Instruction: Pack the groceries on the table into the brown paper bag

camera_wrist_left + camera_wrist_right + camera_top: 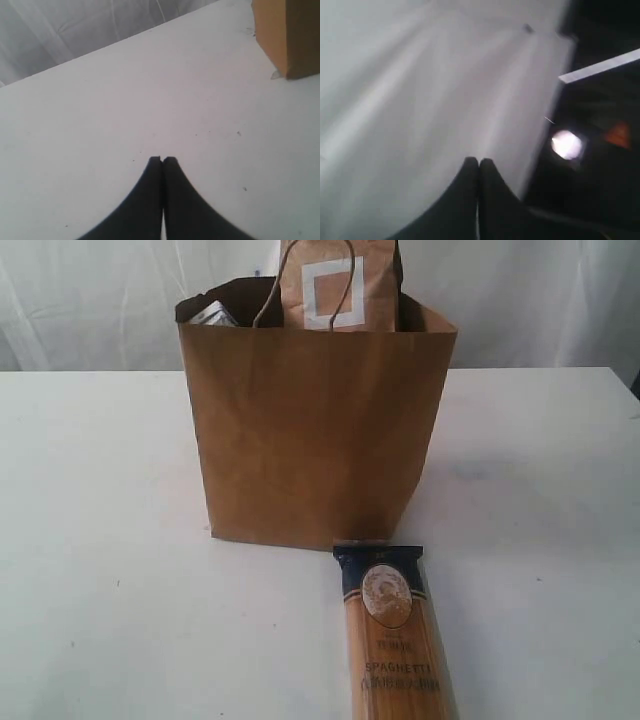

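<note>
much bare table (100, 540), seemingly, beside bag (310, 440)

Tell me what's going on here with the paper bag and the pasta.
A two-armed robot is packing groceries. The brown paper bag stands on the white table, with a white-labelled brown pouch poking out of its top beside something metallic I can't identify. The spaghetti packet lies on the table in front of the bag, not yet packed. The left gripper and right gripper are both shut and empty.
</note>
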